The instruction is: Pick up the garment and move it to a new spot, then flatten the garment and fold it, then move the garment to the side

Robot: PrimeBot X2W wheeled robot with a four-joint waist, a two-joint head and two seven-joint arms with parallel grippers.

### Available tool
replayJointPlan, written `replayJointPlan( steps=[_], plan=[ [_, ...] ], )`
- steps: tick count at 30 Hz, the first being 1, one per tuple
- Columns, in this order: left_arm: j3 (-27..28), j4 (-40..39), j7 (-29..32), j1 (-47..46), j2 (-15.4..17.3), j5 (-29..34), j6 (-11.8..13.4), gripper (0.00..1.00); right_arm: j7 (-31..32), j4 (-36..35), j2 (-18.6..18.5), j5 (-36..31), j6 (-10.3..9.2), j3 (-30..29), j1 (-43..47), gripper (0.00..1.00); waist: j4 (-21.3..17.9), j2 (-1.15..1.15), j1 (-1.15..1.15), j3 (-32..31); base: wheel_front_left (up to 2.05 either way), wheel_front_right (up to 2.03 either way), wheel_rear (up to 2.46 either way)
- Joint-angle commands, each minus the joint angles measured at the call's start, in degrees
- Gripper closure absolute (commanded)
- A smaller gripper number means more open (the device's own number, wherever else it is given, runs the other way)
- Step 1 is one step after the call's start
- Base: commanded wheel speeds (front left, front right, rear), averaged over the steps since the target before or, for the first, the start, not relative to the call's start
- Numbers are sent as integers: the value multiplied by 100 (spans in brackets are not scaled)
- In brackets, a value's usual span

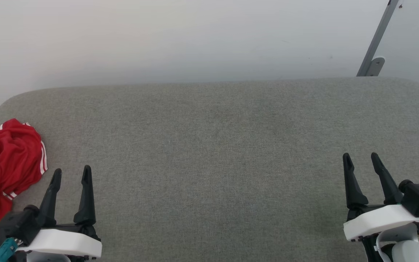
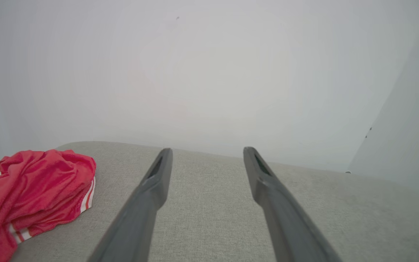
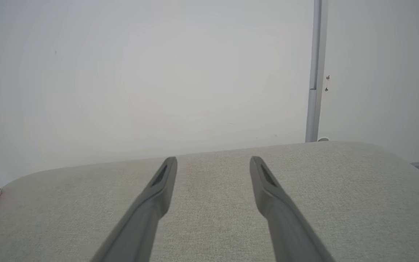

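Lying crumpled at the bench's [image 1: 209,145] left edge, the garment [image 1: 7,160] sits just left of the left gripper [image 1: 71,173], well apart from the right gripper [image 1: 360,156], both spread wide and empty.

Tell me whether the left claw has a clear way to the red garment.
Probably yes: the left claw is open, the red garment lies crumpled just to its left on the grey fabric surface, with nothing between them.

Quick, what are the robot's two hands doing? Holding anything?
Left gripper: open, holding nothing; the garment lies to its left.
Right gripper: open, holding nothing.
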Motion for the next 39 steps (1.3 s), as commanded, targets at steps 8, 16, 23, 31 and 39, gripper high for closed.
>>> replayJointPlan(
  steps=[8,16,23,31,39],
  plan=[
    [-48,-48,-122,76,119,361,-30,0,-158,-61,33,-473,-1,-104,46,0,-14,0,0,2,0,0,0],
    [-100,-43,-192,94,175,533,-34,0,-242,-65,72,-779,-1,-267,59,0,-23,0,0,11,0,0,0],
    [-135,8,-191,111,207,456,-35,0,-246,-79,128,-795,-1,-315,91,0,-27,0,0,0,0,0,0],
    [-144,26,-191,92,223,404,-35,0,-238,-87,148,-789,-1,-299,116,0,-7,0,0,3,0,0,0],
    [-47,129,-189,78,193,334,-33,0,-197,-86,115,-753,-1,-70,80,0,177,0,0,-22,0,0,0]
  ],
)
